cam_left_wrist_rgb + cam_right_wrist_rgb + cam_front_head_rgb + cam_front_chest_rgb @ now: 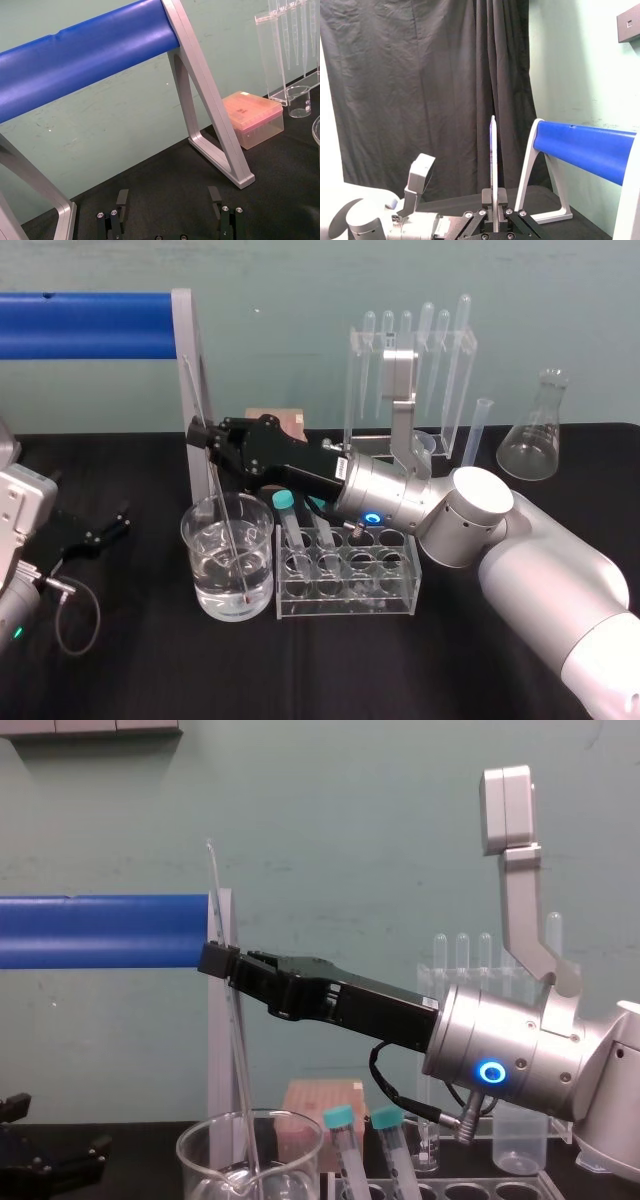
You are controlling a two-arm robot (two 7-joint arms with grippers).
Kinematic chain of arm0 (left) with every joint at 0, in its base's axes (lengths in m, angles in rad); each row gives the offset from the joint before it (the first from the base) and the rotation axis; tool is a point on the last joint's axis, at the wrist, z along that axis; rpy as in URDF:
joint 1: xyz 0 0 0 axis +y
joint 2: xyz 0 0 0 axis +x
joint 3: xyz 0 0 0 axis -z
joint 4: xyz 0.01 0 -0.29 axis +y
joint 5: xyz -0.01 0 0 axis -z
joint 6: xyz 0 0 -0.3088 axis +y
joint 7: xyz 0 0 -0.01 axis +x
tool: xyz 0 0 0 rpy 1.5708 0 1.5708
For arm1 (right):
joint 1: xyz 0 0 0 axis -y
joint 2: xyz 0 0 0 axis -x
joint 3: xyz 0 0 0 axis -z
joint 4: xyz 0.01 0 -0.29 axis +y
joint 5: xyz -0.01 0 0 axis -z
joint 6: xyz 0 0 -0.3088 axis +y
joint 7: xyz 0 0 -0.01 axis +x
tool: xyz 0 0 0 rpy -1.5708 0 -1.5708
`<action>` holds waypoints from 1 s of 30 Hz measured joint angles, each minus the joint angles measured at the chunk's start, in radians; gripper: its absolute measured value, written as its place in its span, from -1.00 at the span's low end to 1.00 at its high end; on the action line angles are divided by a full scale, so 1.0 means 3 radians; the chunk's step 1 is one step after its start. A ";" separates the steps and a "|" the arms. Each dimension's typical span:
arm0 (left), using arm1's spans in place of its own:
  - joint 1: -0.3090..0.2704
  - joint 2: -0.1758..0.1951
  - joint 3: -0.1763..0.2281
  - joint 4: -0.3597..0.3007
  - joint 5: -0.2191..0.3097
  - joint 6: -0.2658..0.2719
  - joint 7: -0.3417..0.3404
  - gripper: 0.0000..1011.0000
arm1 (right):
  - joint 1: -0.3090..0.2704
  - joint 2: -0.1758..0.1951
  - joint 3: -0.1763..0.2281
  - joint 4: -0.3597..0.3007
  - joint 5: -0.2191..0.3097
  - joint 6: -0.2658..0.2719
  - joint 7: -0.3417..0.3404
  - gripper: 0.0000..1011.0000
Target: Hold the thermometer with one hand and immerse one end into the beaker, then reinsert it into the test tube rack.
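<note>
Above the beaker [200, 580], the right pincer [200, 435] clamps the thermometer [223, 510], tip immersed; next it likely needs a straight lift across to the rack [345, 602] just beside the beaker.

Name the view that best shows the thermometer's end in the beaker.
Head view: the thermometer runs from the right gripper down into the beaker, tip visible underwater. Chest view cuts off the beaker's bottom; right wrist view shows its upper stem above the gripper.
</note>
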 joint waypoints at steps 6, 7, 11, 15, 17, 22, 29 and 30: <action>0.0000 0.0000 0.0000 0.0000 0.0000 0.0000 0.0000 0.99 | -0.0006 0.0007 -0.0002 -0.0017 -0.0001 0.0006 -0.0007 -0.90; 0.0000 0.0000 0.0000 0.0000 0.0000 0.0000 0.0000 0.99 | -0.0006 0.0007 -0.0002 -0.0017 -0.0001 0.0006 -0.0007 -0.90; 0.0000 0.0000 0.0000 0.0000 0.0000 0.0000 0.0000 0.99 | -0.0006 0.0005 -0.0006 -0.0018 -0.0001 0.0006 -0.0007 -0.90; 0.0000 0.0000 0.0000 0.0000 0.0000 0.0000 0.0000 0.99 | -0.0006 0.0003 -0.0009 -0.0018 0.0000 0.0006 -0.0007 -0.90; 0.0000 0.0000 0.0000 0.0000 0.0000 0.0000 0.0000 0.99 | -0.0006 0.0003 -0.0009 -0.0018 0.0000 0.0006 -0.0007 -0.90; 0.0000 0.0000 0.0000 0.0000 0.0000 0.0000 0.0000 0.99 | -0.0001 0.0002 -0.0012 -0.0013 0.0000 0.0006 -0.0005 -0.90; 0.0000 0.0000 0.0000 0.0000 0.0000 0.0000 0.0000 0.99 | 0.0010 -0.0005 -0.0014 0.0008 -0.0001 -0.0006 -0.0002 -0.90; 0.0000 0.0000 0.0000 0.0000 0.0000 0.0000 0.0000 0.99 | 0.0010 -0.0005 -0.0014 0.0008 -0.0001 -0.0007 -0.0002 -0.90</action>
